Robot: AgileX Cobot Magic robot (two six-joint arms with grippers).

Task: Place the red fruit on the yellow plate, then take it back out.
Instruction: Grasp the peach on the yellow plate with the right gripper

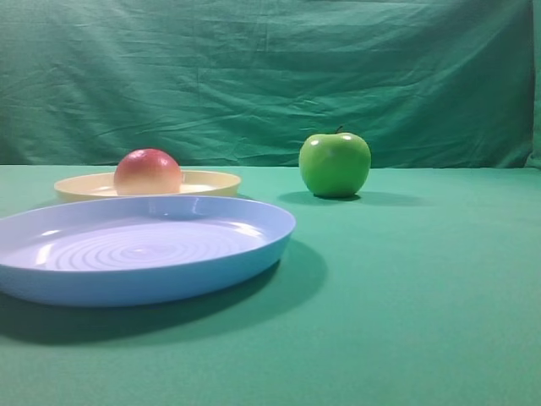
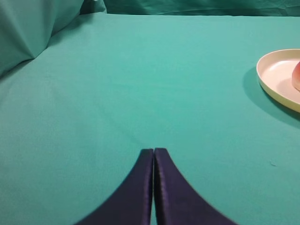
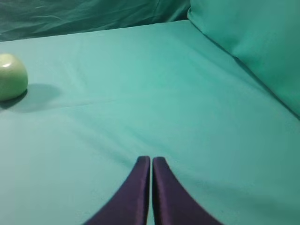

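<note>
The red fruit, red fading to peach low down, rests on the pale yellow plate at the back left of the exterior high view. In the left wrist view the plate shows at the right edge, with a sliver of the fruit on it. My left gripper is shut and empty over bare cloth, well left of the plate. My right gripper is also shut and empty over bare cloth. Neither gripper shows in the exterior high view.
A large light-blue plate with concentric rings lies in front of the yellow one. A glossy green apple stands to the right of the plates; it also shows in the right wrist view as the apple at far left. Green cloth covers table and backdrop.
</note>
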